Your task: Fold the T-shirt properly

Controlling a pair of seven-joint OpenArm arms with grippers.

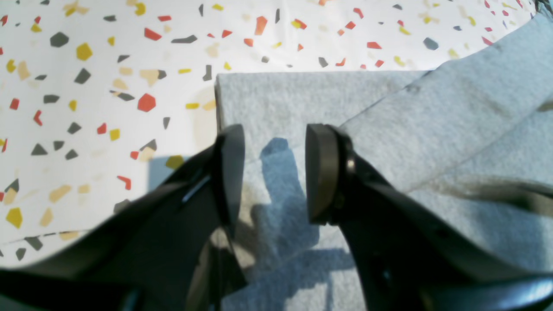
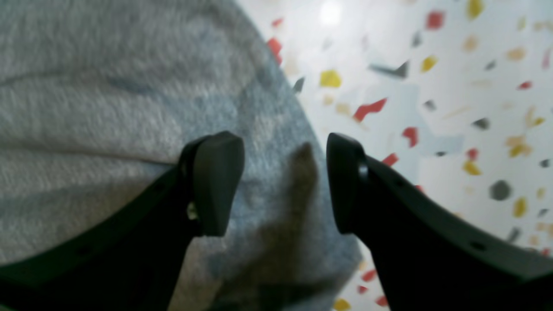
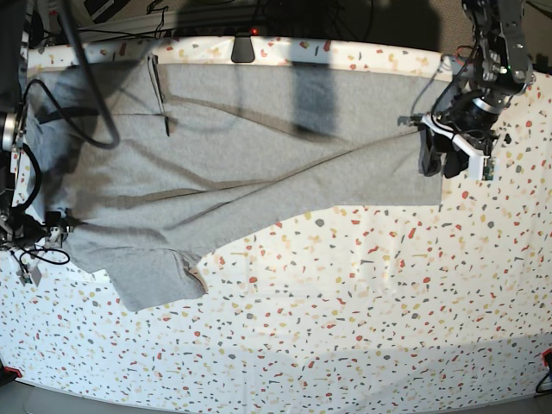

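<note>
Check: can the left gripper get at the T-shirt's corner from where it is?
Probably yes: the left gripper hangs open right over the T-shirt corner, nothing between them.

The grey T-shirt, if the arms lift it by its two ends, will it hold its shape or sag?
The T-shirt would probably sag: it already lies in soft creases and overlapping folds on the table. It looks light, thin knit, so lifting should take little effort. Its fuzzy surface seems unlikely to slip from the left gripper or right gripper, both open over its edges.
</note>
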